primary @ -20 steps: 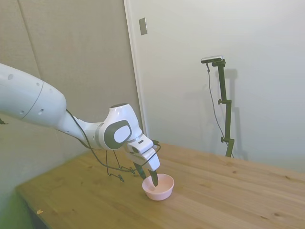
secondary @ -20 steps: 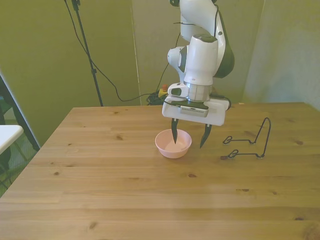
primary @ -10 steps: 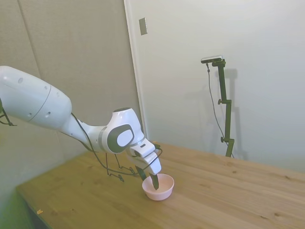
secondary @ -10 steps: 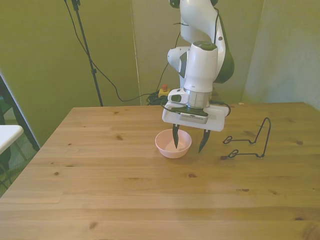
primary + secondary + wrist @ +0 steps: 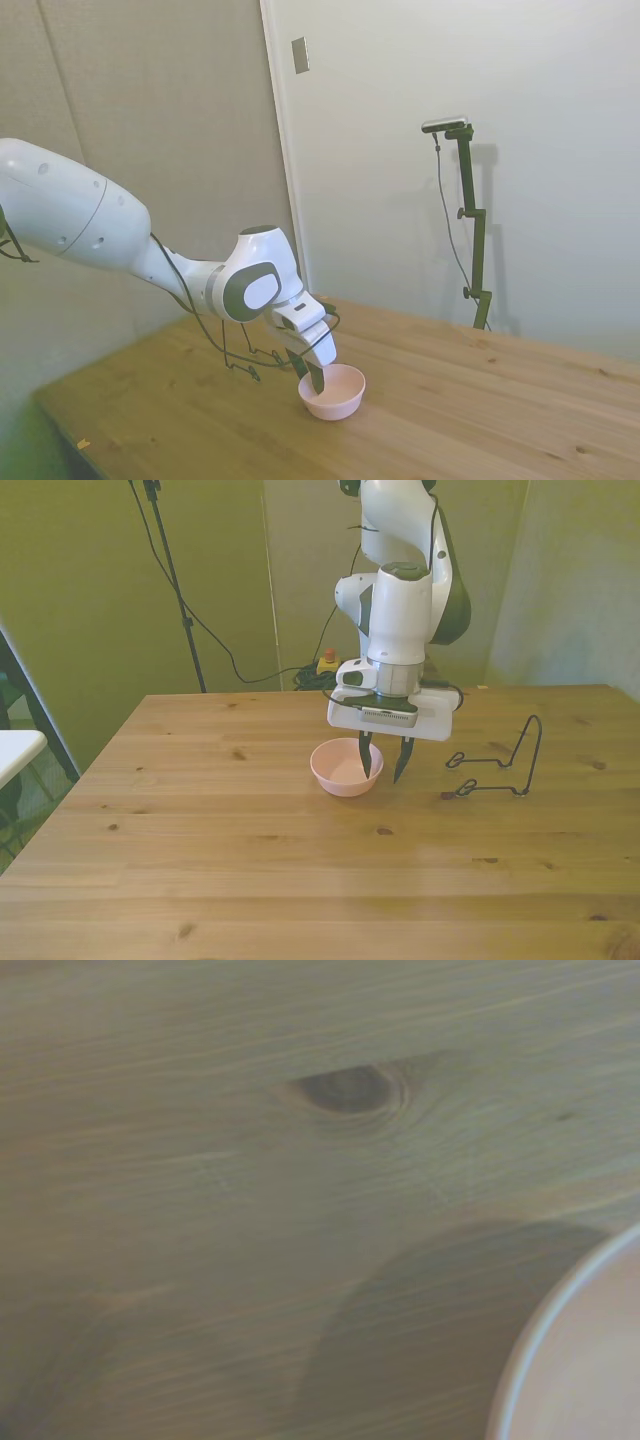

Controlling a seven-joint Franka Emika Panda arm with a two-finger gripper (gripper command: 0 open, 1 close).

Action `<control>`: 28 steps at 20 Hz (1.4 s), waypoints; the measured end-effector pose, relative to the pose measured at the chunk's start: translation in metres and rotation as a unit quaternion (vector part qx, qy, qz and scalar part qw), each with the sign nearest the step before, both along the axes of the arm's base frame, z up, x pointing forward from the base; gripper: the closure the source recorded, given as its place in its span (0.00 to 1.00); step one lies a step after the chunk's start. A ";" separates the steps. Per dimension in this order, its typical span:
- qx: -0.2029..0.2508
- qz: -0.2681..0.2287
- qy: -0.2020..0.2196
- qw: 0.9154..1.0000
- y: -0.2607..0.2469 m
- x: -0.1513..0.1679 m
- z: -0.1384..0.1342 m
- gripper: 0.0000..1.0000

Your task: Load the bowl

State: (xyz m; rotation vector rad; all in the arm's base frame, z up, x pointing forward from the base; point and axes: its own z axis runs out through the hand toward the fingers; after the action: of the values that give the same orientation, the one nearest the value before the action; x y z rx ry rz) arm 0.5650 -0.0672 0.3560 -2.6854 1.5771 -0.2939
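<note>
The pale pink bowl (image 5: 338,771) stands upright on the wooden table (image 5: 300,880); the side view shows the bowl (image 5: 338,395) too. My gripper (image 5: 383,777) hangs over the bowl's rim on the front view's right. One finger is inside the bowl and the other just outside it, so they straddle the rim. A gap wider than the rim still shows between them, so the gripper is open, though narrowly. In the side view the gripper (image 5: 316,383) dips to the bowl's far left rim. The wrist view holds a blurred arc of the bowl (image 5: 590,1360) over bare wood.
A thin dark wire rack (image 5: 500,765) stands on the table to the front view's right of the bowl, about a hand's width from the gripper. The side view shows the wire rack (image 5: 245,360) behind the arm.
The fingers have drawn much closer together around the bowl's rim. The finger inside the bowl moved toward the front view's right. The wrist sank slightly; the bowl stayed put.
</note>
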 end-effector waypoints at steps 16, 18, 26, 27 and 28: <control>0.079 0.047 -0.047 0.995 0.037 0.002 0.043 1.00; 0.099 0.062 -0.057 0.992 0.052 0.000 0.056 1.00; 0.174 0.137 -0.090 0.971 0.108 -0.013 0.120 1.00; 0.188 0.146 -0.097 0.967 0.110 -0.013 0.120 1.00; 0.201 0.155 -0.103 0.962 0.112 -0.013 0.120 1.00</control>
State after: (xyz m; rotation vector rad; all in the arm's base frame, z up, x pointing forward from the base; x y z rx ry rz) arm 0.5523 0.0444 0.4763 -2.4352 1.0091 -0.2089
